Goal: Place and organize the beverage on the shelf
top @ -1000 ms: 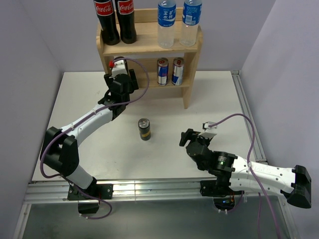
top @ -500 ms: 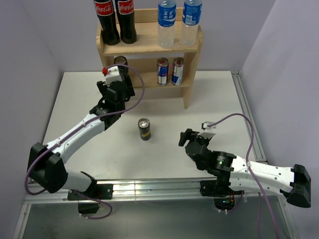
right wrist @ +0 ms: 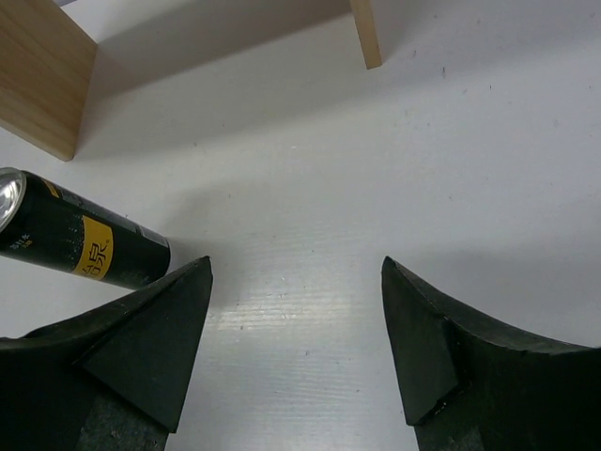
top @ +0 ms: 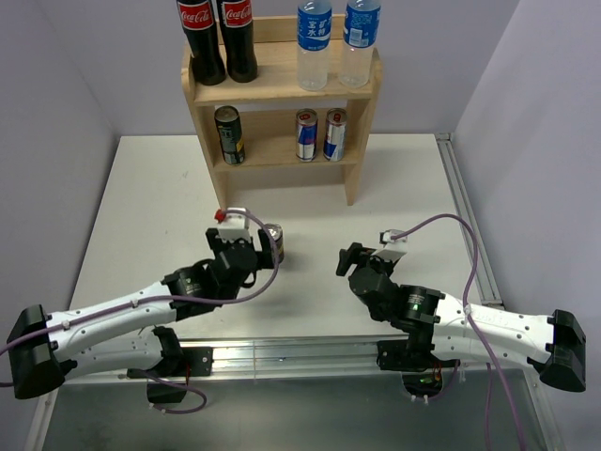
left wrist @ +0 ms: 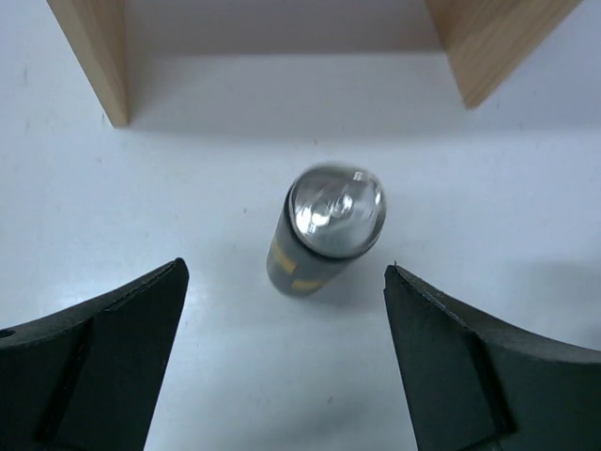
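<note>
The left arm has pulled back from the shelf, leaving one dark can upright at the left end of the lower tier. The left fingers now stand wide, facing the other dark can, upright on the table, untouched. The right fingers, parted and holding nothing, hover farther right.

The light wooden two-tier shelf holds two upright cola bottles and two clear blue-labelled water bottles on top, with a dark can and two slim blue-silver cans standing below, while a second dark can stands on the white table in front.
</note>
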`<state>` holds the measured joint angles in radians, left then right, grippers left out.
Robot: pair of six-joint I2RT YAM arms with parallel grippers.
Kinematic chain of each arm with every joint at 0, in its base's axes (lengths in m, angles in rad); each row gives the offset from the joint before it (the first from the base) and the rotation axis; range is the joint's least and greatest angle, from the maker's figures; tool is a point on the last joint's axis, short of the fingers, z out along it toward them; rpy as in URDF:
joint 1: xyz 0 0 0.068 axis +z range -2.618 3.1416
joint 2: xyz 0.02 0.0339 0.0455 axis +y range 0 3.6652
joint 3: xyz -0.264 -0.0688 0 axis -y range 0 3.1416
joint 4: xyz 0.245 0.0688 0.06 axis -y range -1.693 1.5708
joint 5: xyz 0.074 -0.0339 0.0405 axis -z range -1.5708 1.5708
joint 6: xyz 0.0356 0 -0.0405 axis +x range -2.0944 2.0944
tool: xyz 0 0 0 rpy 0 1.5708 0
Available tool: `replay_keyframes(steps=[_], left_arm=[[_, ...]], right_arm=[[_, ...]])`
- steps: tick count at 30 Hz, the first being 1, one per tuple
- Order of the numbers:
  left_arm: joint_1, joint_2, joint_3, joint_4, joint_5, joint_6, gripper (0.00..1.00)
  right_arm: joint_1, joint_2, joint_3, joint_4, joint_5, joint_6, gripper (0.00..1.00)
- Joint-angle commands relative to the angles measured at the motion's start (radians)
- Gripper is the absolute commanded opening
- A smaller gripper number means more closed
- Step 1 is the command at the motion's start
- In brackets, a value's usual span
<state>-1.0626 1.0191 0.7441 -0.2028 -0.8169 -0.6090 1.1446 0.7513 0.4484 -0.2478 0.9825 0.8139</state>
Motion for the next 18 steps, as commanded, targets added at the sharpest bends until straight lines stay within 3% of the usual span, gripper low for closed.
replay_keyframes(steps=[1,5,12,18], left_arm=[[-0.045,-0.022,-0.089,0.038,-0.018,-0.08,0.93],[-0.062,0.05,-0.199,0.244,0.028,-0.031,0.93],[-0.062,0.312,-0.216,0.583,0.01,0.048,0.93],[-0.043,0.484,-0.15,0.712,-0.024,0.115,0.92]], right_arm=[[-0.006,0.003,-0.01,0.018,0.035,0.021,0.8],[-0.006,0.032,0.003,0.025,0.03,0.024,0.8],[-0.005,0.042,0.012,0.03,0.03,0.016,0.8],[-0.006,0.028,-0.004,0.03,0.031,0.021,0.8]])
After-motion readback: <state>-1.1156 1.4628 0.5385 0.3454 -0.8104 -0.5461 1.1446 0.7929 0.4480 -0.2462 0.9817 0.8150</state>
